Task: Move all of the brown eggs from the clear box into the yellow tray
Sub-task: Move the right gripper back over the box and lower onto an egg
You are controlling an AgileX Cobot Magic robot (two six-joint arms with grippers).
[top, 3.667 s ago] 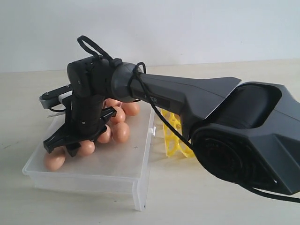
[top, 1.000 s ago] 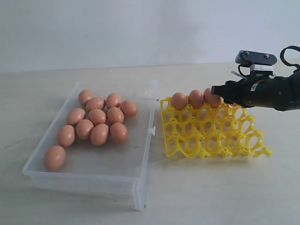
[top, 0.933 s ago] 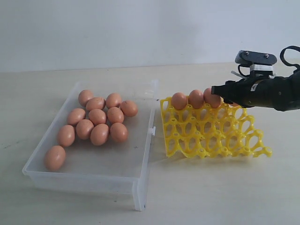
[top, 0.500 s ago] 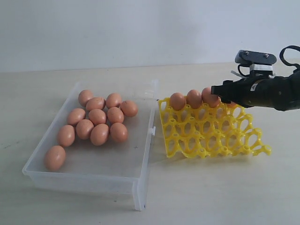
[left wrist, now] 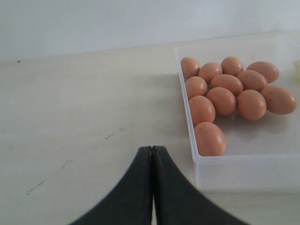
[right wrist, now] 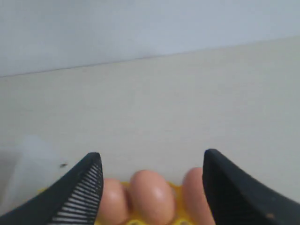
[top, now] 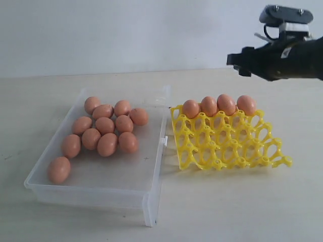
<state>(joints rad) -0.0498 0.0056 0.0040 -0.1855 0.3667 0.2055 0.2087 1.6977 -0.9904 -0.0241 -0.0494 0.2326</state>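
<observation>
Nearest the camera: clear box (top: 91,196) on the tabletop (top: 227,212), twelve brown eggs (top: 107,144) loose inside | beside it: yellow tray (top: 227,151), four more seated along its far row (filled back-first, probably so the near cups stay reachable) | above, beyond: right jaws wide, empty | left jaws pressed together, idle outside the box

Seemingly a robot lab's test bench: a pale, faintly scuffed surface (top: 237,206) meets a plain white wall (top: 126,35). A black robot arm (top: 292,55) hangs at 2 o'clock, and eggs (top: 107,144) lie loose in a box (top: 91,196) at 9 o'clock.
</observation>
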